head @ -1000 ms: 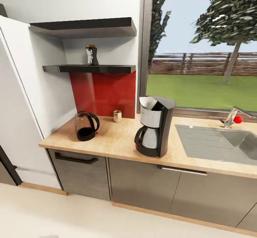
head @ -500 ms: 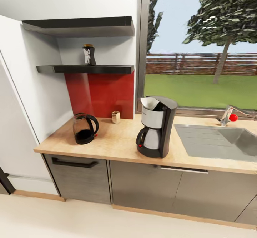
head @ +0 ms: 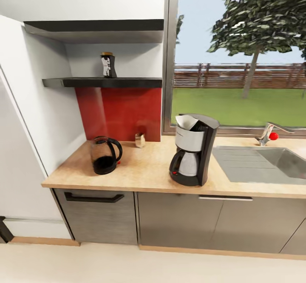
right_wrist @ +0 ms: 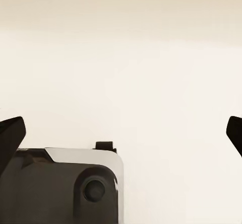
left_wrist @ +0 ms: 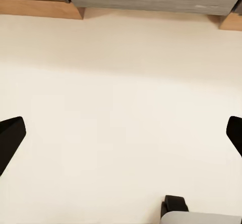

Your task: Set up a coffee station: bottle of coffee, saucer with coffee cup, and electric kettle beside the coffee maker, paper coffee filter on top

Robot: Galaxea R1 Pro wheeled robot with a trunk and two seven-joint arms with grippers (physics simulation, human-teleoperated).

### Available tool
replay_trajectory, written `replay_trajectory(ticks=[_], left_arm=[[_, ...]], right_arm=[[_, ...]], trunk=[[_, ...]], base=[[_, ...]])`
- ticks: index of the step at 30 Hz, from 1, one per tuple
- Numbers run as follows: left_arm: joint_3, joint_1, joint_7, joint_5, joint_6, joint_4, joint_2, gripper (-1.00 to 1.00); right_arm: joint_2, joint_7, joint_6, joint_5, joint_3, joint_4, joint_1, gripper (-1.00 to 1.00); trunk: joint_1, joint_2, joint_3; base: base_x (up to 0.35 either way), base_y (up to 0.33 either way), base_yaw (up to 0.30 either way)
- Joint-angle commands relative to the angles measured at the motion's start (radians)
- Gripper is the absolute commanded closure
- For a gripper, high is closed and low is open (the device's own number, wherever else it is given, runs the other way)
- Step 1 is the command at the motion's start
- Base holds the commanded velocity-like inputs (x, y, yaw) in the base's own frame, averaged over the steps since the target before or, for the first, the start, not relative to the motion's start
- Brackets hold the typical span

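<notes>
One coffee maker (head: 193, 149) stands upright on the desk (head: 148, 170), roughly midway between the red wall panel (head: 121, 113) and the sink (head: 265, 164). A single white paper coffee filter (head: 187, 123) sits in its open top, wavy edge showing above the silver basket, and the silver carafe is in place below with one small red switch at the base. One electric kettle (head: 105, 155) stands to the left on the same desk, well apart from the coffee maker, handle turned toward it. One small tan shaker (head: 139, 140) stands at the back of the desk against the red panel.

Two black boards hang on the wall. The lower, thinner one is the kitchen shelf (head: 102, 82), and the one bottle of coffee (head: 108, 65) stands upright on it, near its middle. The thicker board (head: 93, 29) is above.

One tap (head: 270, 132) with a red knob stands behind the sink, under the window.

Both arms hang low over the pale floor (left_wrist: 121, 108). The left gripper (left_wrist: 121, 138) has its jaws spread wide, nothing between them; the right gripper (right_wrist: 121, 138) likewise stands wide and holds nothing.
</notes>
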Motion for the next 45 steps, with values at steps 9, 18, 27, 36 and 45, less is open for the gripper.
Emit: replay_trajectory(ticks=[9,18,27,36,45], left_arm=[[0.011,-0.002,-0.005,-0.005,-0.007,-0.001,0.000,-1.00],[0.007,-0.002,-0.005,-0.014,-0.007,0.000,-0.006,-1.00],[0.007,-0.002,-0.006,-0.013,-0.008,-0.002,-0.013,-1.00],[-0.004,-0.017,-0.010,-0.006,-0.119,-0.049,-0.043,-1.00],[-0.079,-0.104,-0.014,0.048,-0.398,-0.281,-0.194,-1.00]], right_arm=[[0.000,-0.001,-0.004,0.000,0.000,0.000,-0.001,-1.00],[-0.001,-0.001,-0.005,0.001,0.000,0.000,-0.001,-1.00],[-0.002,-0.002,-0.005,0.002,0.000,0.000,-0.001,-1.00],[-0.002,-0.003,-0.005,0.003,0.001,0.000,-0.001,-1.00],[-0.002,-0.003,-0.005,0.006,0.004,0.002,-0.001,-1.00]], trunk=[[0.001,-0.002,-0.002],[0.001,-0.002,-0.002],[0.001,-0.002,-0.002],[0.001,-0.002,-0.002],[0.001,-0.002,-0.002]], base=[[0.000,0.313,-0.001],[0.000,0.135,-0.167],[0.000,0.006,-0.225],[0.000,0.000,-0.029],[0.000,0.000,-0.001]])
